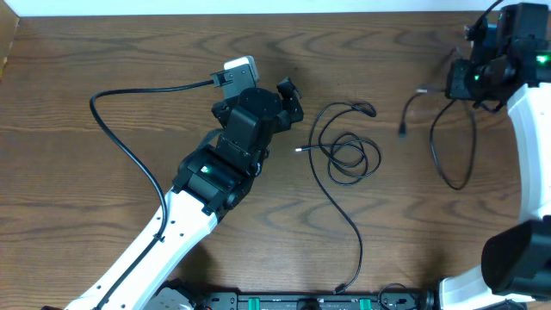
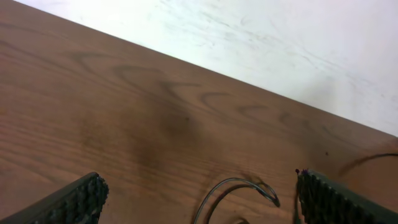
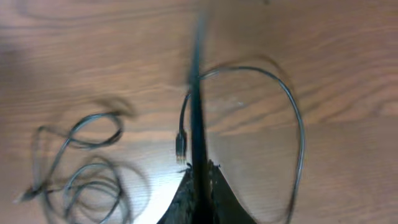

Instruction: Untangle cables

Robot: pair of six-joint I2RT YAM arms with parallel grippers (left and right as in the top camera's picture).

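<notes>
Right wrist: a black cable [image 3: 198, 124] is pinched by the right gripper [image 3: 200, 180]. The left gripper [image 2: 199, 185] is spread wide.

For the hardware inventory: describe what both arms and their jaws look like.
Both arms share one look: white links and black joint housings. The left arm has a green light on its black wrist block, and a black lead loops from its white camera module back along the white link. The right arm shows green lights too. The jaws are black with studded pads.
</notes>
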